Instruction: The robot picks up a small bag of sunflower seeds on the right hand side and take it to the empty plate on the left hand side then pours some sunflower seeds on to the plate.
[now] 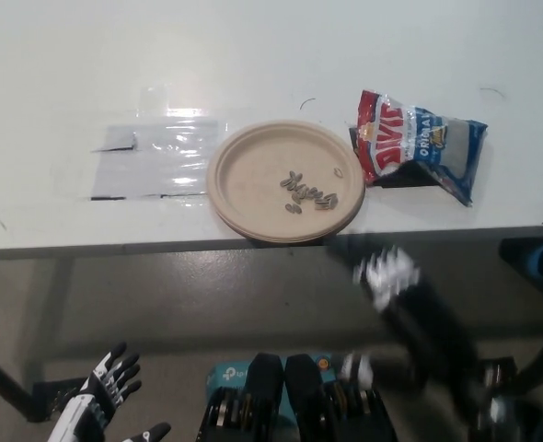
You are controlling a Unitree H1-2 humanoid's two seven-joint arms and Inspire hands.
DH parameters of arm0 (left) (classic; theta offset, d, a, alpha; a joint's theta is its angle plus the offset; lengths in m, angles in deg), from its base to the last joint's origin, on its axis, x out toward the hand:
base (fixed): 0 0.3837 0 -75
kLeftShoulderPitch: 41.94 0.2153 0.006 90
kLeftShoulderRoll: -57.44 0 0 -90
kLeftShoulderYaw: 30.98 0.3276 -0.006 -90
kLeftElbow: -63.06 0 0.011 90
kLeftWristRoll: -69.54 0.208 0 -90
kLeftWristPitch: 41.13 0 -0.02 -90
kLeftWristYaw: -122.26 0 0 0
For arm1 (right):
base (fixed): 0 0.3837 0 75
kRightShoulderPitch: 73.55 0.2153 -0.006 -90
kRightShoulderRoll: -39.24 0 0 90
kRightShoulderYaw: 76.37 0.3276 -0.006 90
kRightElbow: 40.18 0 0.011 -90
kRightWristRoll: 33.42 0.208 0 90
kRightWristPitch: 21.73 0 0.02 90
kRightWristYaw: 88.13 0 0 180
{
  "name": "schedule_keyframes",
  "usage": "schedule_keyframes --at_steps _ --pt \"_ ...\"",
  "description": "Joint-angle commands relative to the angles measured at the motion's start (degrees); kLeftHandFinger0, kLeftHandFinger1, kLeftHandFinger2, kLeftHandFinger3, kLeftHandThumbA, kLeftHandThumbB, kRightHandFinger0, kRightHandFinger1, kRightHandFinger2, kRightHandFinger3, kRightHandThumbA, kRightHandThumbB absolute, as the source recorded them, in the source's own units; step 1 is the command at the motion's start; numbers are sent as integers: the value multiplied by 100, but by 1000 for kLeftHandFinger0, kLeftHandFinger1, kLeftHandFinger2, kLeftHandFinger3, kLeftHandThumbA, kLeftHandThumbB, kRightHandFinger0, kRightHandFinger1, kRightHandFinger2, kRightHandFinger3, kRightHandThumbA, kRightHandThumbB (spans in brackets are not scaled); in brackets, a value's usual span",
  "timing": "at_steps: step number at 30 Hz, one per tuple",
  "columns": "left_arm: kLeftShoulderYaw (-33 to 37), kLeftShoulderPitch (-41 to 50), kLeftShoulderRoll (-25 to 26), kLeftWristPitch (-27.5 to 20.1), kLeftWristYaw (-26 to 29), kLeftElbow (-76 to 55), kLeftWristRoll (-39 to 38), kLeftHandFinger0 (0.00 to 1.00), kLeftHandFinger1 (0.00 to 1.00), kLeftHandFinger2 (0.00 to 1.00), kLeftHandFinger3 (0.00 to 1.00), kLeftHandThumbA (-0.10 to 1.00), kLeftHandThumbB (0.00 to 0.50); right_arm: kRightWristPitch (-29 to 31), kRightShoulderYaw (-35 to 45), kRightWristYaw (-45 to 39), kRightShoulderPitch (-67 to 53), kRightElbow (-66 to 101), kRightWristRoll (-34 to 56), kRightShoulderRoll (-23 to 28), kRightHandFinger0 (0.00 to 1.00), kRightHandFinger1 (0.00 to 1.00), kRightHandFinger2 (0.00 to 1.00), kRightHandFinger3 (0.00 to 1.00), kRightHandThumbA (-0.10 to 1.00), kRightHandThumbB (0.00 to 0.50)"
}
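The small red, white and blue bag of sunflower seeds [417, 147] lies on the white table [253, 64], just right of the tan paper plate [239, 175]. A few seeds [304, 191] lie on the plate. My black right hand [387, 274] is blurred, below the table's front edge and under the bag; it holds nothing, and its fingers are too smeared to read. My white left hand [106, 387] rests at the lower left, fingers spread, empty.
A patch of clear tape or film [156, 161] is stuck to the table left of the plate. The table's front edge [161, 247] runs across the middle, with grey floor below it.
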Motion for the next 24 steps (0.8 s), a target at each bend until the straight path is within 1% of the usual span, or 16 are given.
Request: schedule_keyframes --at_steps 1,2,3,5,6,8,10,11,12,15,19,21,23,24 --pt "-25 106 -32 -259 62 -217 -29 1000 1000 1000 1000 1000 302 1172 400 1299 -1054 -572 303 -683 1000 1000 1000 1000 1000 266" --pt "-40 108 -28 -259 70 -215 -28 1000 1000 1000 1000 1000 301 1322 429 1331 -1031 -946 268 -717 1000 1000 1000 1000 1000 244" --pt "-53 108 -16 -257 76 -223 -20 1000 1000 1000 1000 1000 301 1465 467 1350 -1002 -1257 218 -751 1000 1000 1000 1000 1000 232" --pt "-59 87 -10 -321 78 -206 10 1000 1000 1000 1000 1000 296 1735 569 1379 -920 -1799 237 -792 1000 1000 1000 1000 1000 232" --pt "-57 87 -8 -324 70 -208 3 1000 1000 1000 1000 1000 296 1779 598 1396 -896 -1901 253 -801 1000 1000 1000 1000 1000 233" --pt "-38 65 -17 -364 47 -164 -7 1000 1000 1000 1000 1000 299 1761 738 1330 -866 -2047 367 -838 1000 1000 1000 1000 1000 258" --pt "-35 71 -34 -310 56 -168 -25 1000 1000 1000 1000 1000 309 1724 844 1192 -908 -2010 472 -875 1000 1000 1000 1000 1000 245" --pt "-33 73 -38 -299 58 -169 -28 1000 1000 1000 1000 1000 309 1761 873 1170 -909 -2030 492 -888 1000 1000 1000 1000 1000 246" --pt "-30 75 -50 -321 65 -156 -18 1000 1000 1000 1000 1000 304 1760 903 1130 -887 -2070 484 -896 1000 1000 1000 1000 1000 260" --pt "-32 91 -54 -363 66 -122 -1 1000 1000 1000 1000 1000 302 1794 875 1162 -818 -2229 428 -903 1000 1000 1000 1000 1000 268" --pt "-6 117 -50 -409 48 -90 29 1000 1000 1000 1000 1000 299 1794 876 1106 -858 -2254 386 -914 1000 1000 1000 1000 1000 259" --pt "-1 122 -50 -409 39 -92 16 1000 1000 1000 1000 1000 294 1794 868 1132 -856 -2273 355 -923 1000 1000 1000 1000 1000 270" --pt "13 122 -40 -411 21 -85 11 1000 1000 1000 1000 1000 302 1794 856 1183 -850 -2301 285 -928 1000 1000 1000 1000 1000 267" --pt "19 120 -38 -446 21 -75 30 1000 1000 1000 1000 1000 298 1794 894 1119 -862 -2300 267 -948 1000 1000 1000 1000 1000 269"
